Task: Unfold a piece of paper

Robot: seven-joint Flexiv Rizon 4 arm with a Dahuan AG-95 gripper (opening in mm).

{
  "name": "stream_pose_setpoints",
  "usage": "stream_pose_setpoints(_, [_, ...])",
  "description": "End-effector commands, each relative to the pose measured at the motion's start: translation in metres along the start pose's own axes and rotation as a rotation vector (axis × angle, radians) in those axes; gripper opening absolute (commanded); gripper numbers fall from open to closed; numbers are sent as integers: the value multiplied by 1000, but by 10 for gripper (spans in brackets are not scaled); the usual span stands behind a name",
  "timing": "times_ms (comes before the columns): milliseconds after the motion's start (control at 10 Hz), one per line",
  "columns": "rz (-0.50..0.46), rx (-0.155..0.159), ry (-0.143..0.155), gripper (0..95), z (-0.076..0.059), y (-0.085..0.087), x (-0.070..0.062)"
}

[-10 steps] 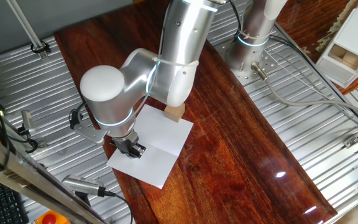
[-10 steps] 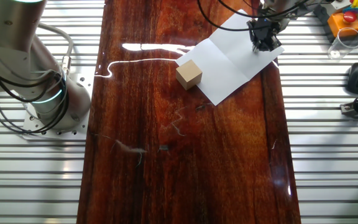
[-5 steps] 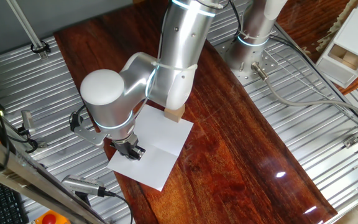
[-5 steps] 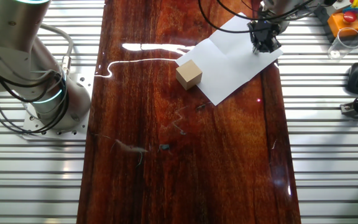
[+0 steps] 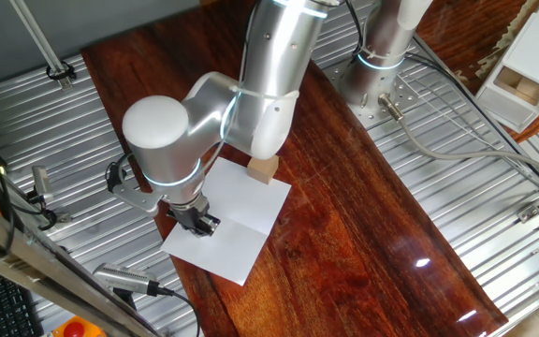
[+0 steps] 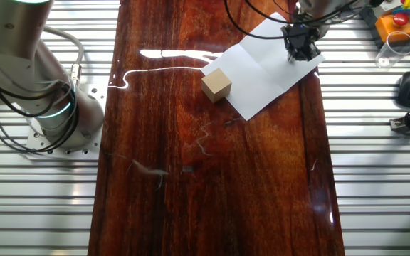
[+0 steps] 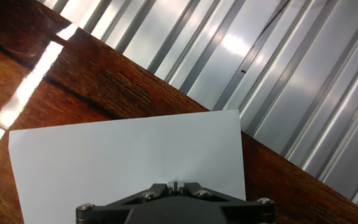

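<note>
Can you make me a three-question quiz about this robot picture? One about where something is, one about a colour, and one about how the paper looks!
1. Where does the wooden block sit?
A. at an edge of the piece of paper
B. inside the white box
C. on the metal slats

2. What colour is the table top?
A. blue
B. dark reddish brown
C. green

3. How does the paper look?
A. rolled into a tube
B. crumpled into a ball
C. lying open and flat with a crease across its middle

Answers:
1. A, since both fixed views show the block resting at one edge of the sheet.
2. B, since the wood shines reddish brown between the silver slats.
3. C, since the sheet lies spread out with a faint fold line, and the gripper is down at its far half.
</note>
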State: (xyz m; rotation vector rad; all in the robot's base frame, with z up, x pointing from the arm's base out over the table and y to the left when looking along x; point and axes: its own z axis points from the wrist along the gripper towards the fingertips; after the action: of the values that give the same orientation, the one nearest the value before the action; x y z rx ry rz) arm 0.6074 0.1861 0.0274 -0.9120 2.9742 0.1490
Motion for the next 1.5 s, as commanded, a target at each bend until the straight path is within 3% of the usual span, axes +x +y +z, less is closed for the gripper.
stream_pose_setpoints(100, [51,6,7,0,-1,1,1])
stream_pose_setpoints(600, [207,32,8,0,-1,1,1])
stream_pose_setpoints(1200, [213,22,18,0,-1,0,1])
stream_pose_setpoints(1400, [149,20,19,0,-3,-23,14])
stream_pose_setpoints(1500, [105,17,23,0,-6,-43,23])
